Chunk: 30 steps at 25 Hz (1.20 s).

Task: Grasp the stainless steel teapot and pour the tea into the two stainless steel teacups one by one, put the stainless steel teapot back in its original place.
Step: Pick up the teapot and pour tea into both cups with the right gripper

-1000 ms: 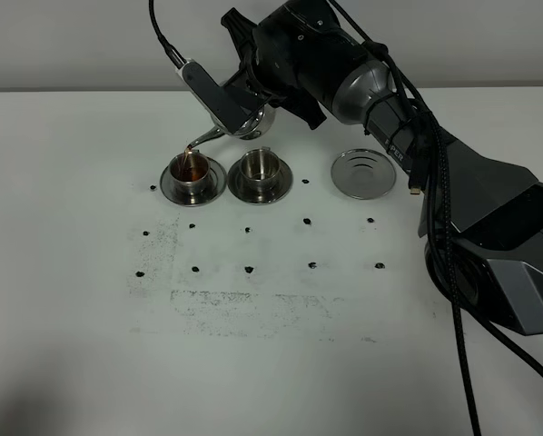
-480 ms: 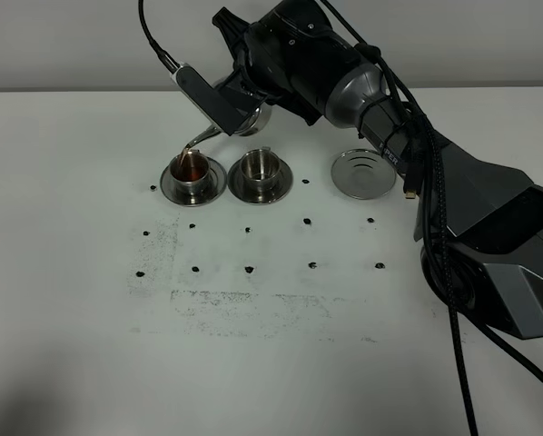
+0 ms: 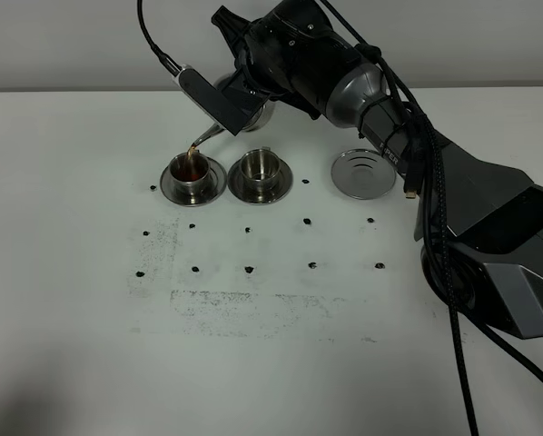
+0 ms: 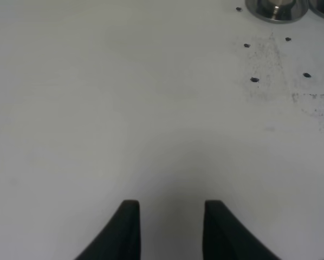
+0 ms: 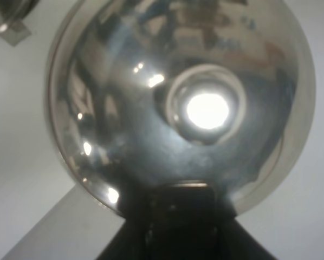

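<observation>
My right gripper [image 3: 242, 91] is shut on the stainless steel teapot [image 3: 251, 113] and holds it tilted above the table, its spout [image 3: 203, 136] over the left teacup [image 3: 191, 170]. Dark reddish tea [image 3: 192, 166] runs from the spout into that cup. The right teacup [image 3: 261, 167] stands on its saucer beside it; I see no tea in it. The ringed steel disc [image 3: 363, 173] lies bare to the right. In the right wrist view the teapot's domed lid [image 5: 124, 97] and knob [image 5: 207, 111] fill the frame. My left gripper [image 4: 170, 216] is open and empty over bare table.
Small black marks [image 3: 250, 270] dot the white table in rows in front of the cups. A saucer's edge [image 4: 276, 8] shows at the far side of the left wrist view. The right arm's black body [image 3: 489, 218] and cables reach over the table's right side.
The right gripper has lifted and tipped the teapot a little further over the left cup. Tea keeps running in. The left gripper shows no earlier view.
</observation>
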Motion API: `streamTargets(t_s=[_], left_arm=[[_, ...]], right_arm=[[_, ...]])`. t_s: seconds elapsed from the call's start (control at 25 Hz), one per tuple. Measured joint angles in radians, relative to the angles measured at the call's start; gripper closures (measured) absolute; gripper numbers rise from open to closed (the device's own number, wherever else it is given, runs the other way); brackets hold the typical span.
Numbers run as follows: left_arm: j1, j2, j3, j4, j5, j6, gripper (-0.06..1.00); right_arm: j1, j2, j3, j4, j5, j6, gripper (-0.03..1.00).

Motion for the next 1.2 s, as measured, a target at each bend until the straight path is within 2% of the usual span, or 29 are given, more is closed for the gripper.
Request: streamTargets(t_s=[1.2], left_arm=[[0.0, 0.0, 0.0, 0.0, 0.0, 0.0, 0.66]], right_arm=[[0.001, 0.0, 0.0, -0.019, -0.014, -0.011, 0.75]])
